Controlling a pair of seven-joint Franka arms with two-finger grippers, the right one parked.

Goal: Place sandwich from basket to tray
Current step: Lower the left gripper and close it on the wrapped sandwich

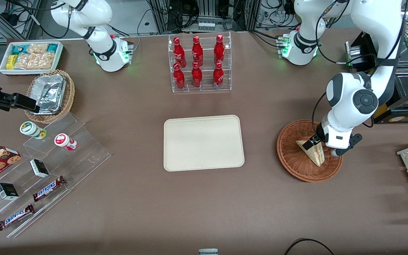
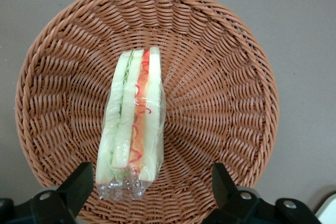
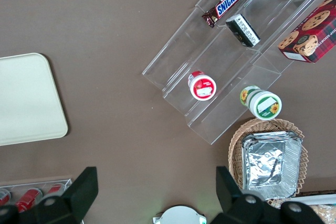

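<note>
**Lining up the grab on the sandwich**

The gripper (image 1: 313,142) is hanging low over the basket (image 1: 292,156), out toward the working arm's end of the table. Its jaws are spread wide, holding nothing. The sandwich (image 2: 132,124) is lying in the middle of the basket, wrapped in clear film, and it's sitting between the two fingers (image 2: 79,182) but closer to one of them, not centred.

If I were doing this, I'd nudge sideways so the wedge sits evenly in the gap, then drop a bit more and close across the bread faces, not along the long edge. My guess is the film is slippery and the bread soft, so a gentle squeeze low on the wedge seems safer than pinching the crinkly wrap end.

The tray (image 1: 204,142) is waiting bare mid-table, well apart from the basket, nearer the front camera than the bottle rack (image 1: 200,63).
</note>
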